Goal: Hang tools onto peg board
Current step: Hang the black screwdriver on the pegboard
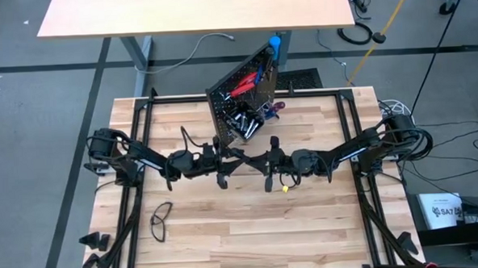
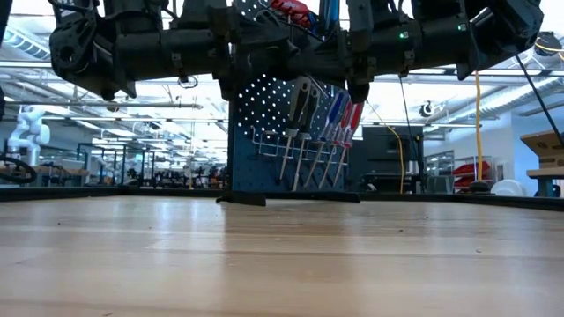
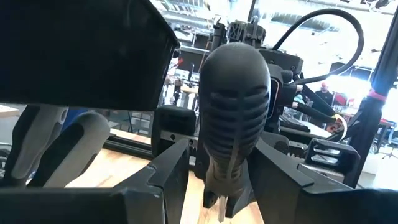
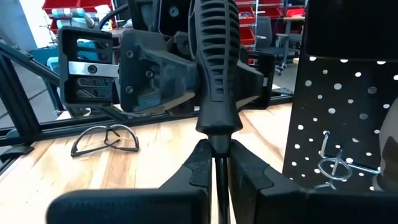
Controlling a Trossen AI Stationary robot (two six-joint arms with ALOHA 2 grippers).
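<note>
A black ribbed-handled screwdriver [image 4: 214, 62] is held above the table's middle between my two grippers, which face each other. My left gripper [image 1: 224, 163] [image 3: 221, 180] is part open around its handle. My right gripper [image 1: 268, 161] [image 4: 217, 168] is shut on its metal shaft. The black peg board [image 1: 241, 97] [image 2: 264, 132] stands upright just beyond them, near the table's far edge. Screwdrivers with black, blue and red handles [image 2: 335, 114] hang on its hooks, and red pliers [image 1: 245, 85] hang higher up. My left gripper has the screwdriver's handle at its narrower end [image 3: 227, 171] loosely between its two fingers [image 3: 171, 177]; the thick ribbed part rises beyond them. The screwdriver is clear of the table. My right gripper pinches the bare shaft [image 4: 219, 177] just below the handle's neck, one fingertip [image 4: 199, 168] on each side. It comes level from the table's right, and the handle stands out past the fingertips toward the left gripper.
Safety glasses [image 1: 162, 220] [image 4: 106, 138] lie on the table near its left front. A small yellow piece [image 1: 286, 188] lies just in front of my right gripper. Bare wire hooks [image 4: 333, 165] stick out of the peg board. Black frame rails run along both table sides.
</note>
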